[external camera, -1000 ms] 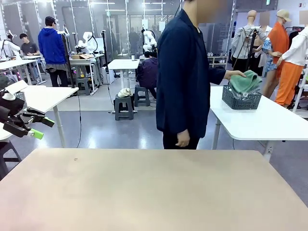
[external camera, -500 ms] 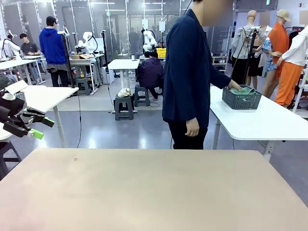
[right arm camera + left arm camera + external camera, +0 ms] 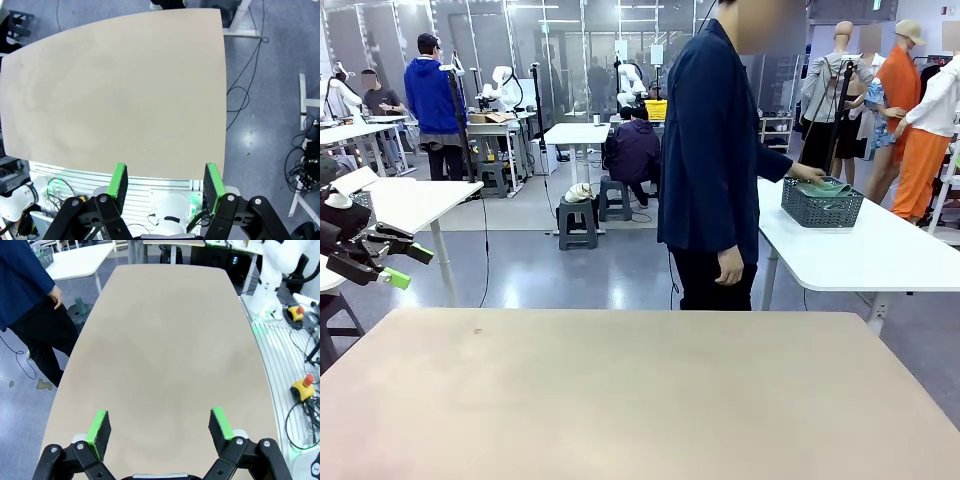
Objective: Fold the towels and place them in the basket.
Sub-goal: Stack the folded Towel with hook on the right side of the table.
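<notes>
My left pincer (image 3: 159, 426): spread wide above the beige counter (image 3: 165, 340).
My right pincer (image 3: 164, 186): spread too.
Green terry towel (image 3: 826, 187): in the dark grey mesh basket (image 3: 821, 206), under the person's hand (image 3: 809, 174).

The table (image 3: 620, 400) has a smooth matt beige top. The basket (image 3: 820, 205) looks like dark perforated plastic, with soft green cloth towels (image 3: 825, 186) inside. Both grippers have black hard bodies and matt green pads (image 3: 98, 426)
</notes>
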